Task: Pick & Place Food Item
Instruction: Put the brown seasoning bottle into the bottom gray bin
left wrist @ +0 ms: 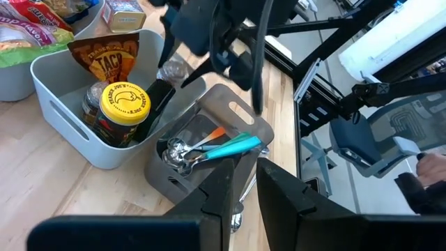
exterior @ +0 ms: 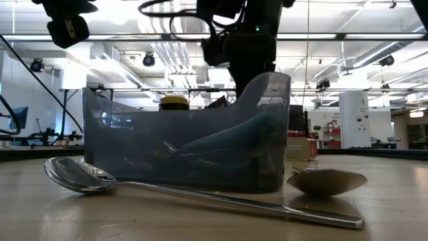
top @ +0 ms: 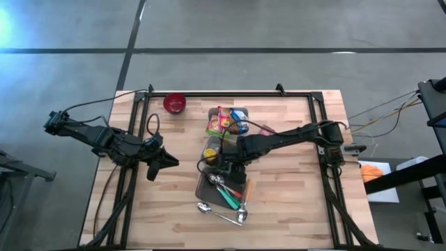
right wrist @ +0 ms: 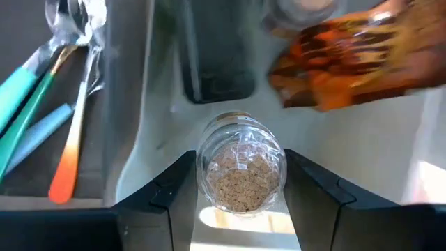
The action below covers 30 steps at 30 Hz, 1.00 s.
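Note:
My right gripper [right wrist: 240, 167] is shut on a clear glass jar of brown grains [right wrist: 240, 183], low over a grey bin [top: 209, 162] at mid-table. In that bin stand an orange packet [right wrist: 348, 59], a yellow-lidded jar [left wrist: 125, 104] and a dark bottle [left wrist: 157, 97]. Seen from the left wrist, the right gripper [left wrist: 209, 49] hangs above the bin's far end. My left gripper [top: 164, 162] waits above the table's left part, its fingers [left wrist: 216, 202] a narrow gap apart with nothing between them. My right gripper pinches the jar's round glass body [right wrist: 203, 174] between its two fingers, one on each side. The fingers come from above, pointing steeply down into the bin. Whether the jar's lower end touches the bin floor I cannot tell.
A grey utensil bin [top: 208, 183] with teal- and orange-handled tools sits just nearer than the food bin. Two spoons [top: 203, 208] [top: 241, 215] lie on the wood by it. A tray of packaged food [top: 226, 120] and a red bowl [top: 175, 103] stand at the far edge.

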Motion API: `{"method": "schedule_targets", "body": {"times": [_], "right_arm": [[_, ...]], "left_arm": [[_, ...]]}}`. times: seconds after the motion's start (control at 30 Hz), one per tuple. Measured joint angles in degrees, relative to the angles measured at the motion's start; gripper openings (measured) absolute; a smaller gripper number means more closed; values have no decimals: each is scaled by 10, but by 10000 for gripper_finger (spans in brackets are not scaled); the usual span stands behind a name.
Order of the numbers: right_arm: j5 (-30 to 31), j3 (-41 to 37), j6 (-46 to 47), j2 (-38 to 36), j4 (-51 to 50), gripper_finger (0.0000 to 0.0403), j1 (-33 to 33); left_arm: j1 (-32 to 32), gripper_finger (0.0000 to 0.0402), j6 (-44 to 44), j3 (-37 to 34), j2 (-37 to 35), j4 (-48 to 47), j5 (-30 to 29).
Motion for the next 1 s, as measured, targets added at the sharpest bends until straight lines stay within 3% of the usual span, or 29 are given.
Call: {"method": "schedule_targets", "body": {"times": [0.6, 0.77, 1.0], "right_arm": [[-49, 0, 4, 11, 12, 169, -27], [-70, 0, 4, 11, 11, 201, -30], [-70, -1, 4, 11, 12, 211, -32]], "left_arm": [[0, 67, 0, 0, 0, 0, 0], [0, 67, 0, 0, 0, 0, 0], [0, 67, 0, 0, 0, 0, 0]]}}
